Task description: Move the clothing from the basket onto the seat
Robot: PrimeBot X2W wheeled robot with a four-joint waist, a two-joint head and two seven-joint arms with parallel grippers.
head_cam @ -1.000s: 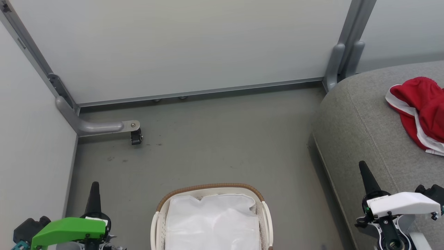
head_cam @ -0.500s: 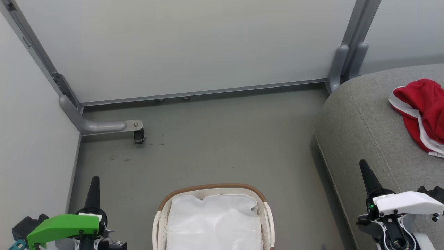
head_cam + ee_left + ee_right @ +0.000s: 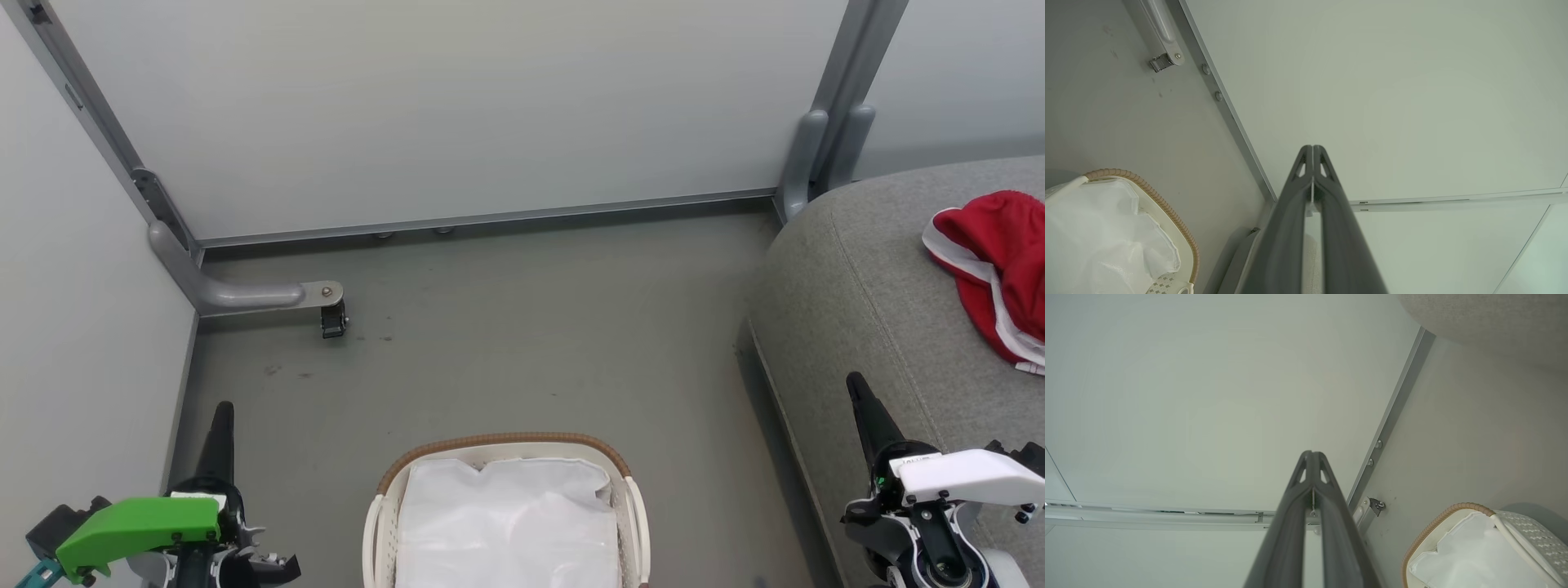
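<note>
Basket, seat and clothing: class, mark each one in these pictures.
basket [image 3: 498,438]: head view, brown woven rim band.
seat [image 3: 865,278]: head view, bare grey cushion top.
clothing [image 3: 1008,233]: head view, red fabric middle.

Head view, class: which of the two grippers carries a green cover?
The left gripper, at the lower left; its cover is bright green, whereas the right gripper, by the seat, carries a white one.

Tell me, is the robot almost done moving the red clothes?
Looks nearly finished. Done: the red clothing lies on the grey seat. In hand: nothing; left claw and right claw are shut and empty. Left: maybe nothing, since the visible part of the basket holds its white liner, nothing red.
</note>
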